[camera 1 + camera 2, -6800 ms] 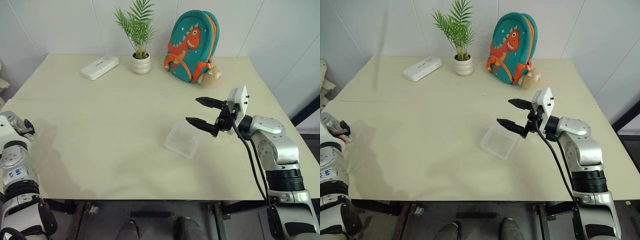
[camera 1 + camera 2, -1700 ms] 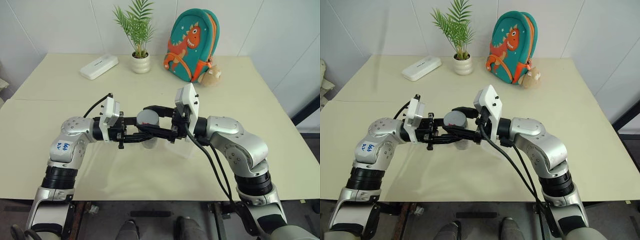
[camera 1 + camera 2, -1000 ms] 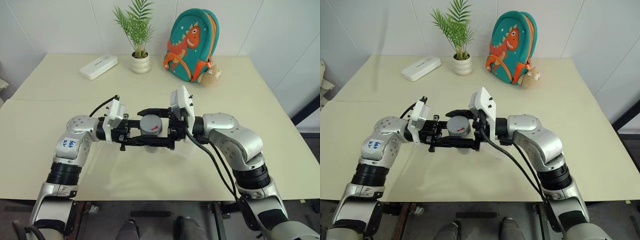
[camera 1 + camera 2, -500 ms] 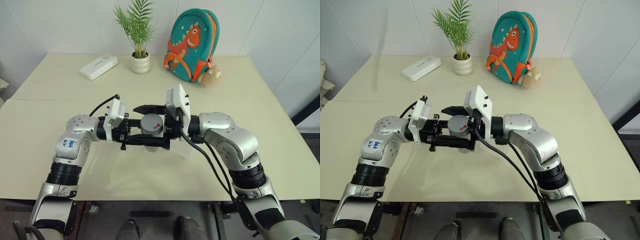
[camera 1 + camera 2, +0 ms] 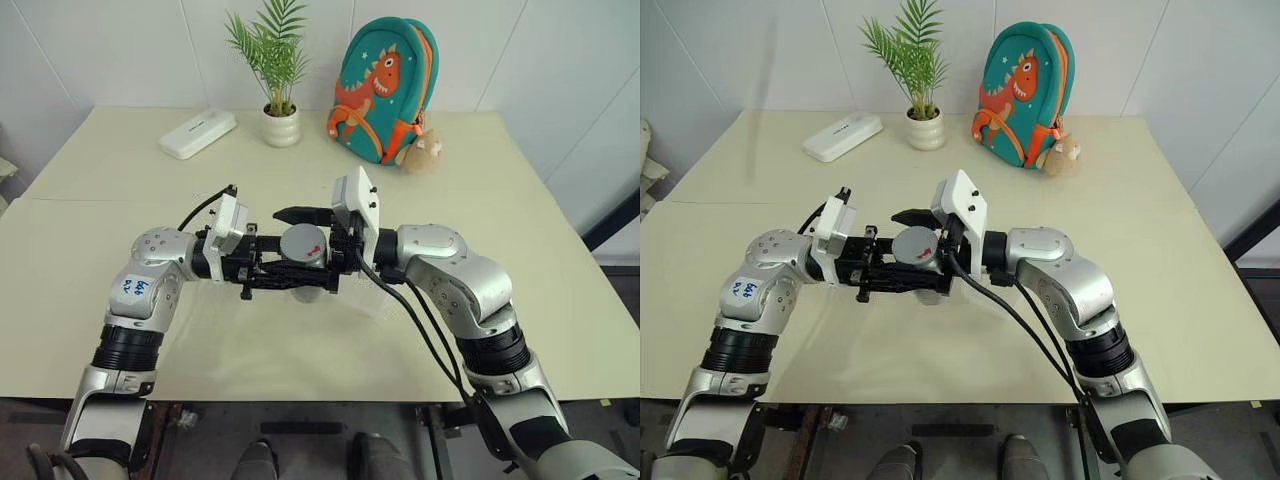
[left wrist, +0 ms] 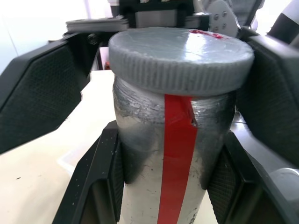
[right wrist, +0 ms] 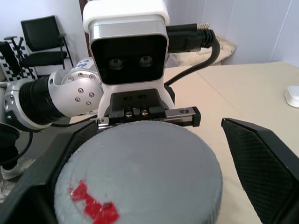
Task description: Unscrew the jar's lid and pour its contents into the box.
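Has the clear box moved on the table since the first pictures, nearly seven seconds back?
No. The box lies at the same spot on the table, in line below the backpack, now partly hidden behind the right gripper.

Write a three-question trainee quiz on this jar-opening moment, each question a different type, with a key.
1. True or false: the lid is off the jar.
2. Which gripper clamps the jar's body? A) left gripper B) right gripper C) neither
3. Fill in: the right gripper's fingers stand on either side of the ____, one finger apart from its rim.

Key: 1 false, it sits on the jar. 2 A. 3 lid.
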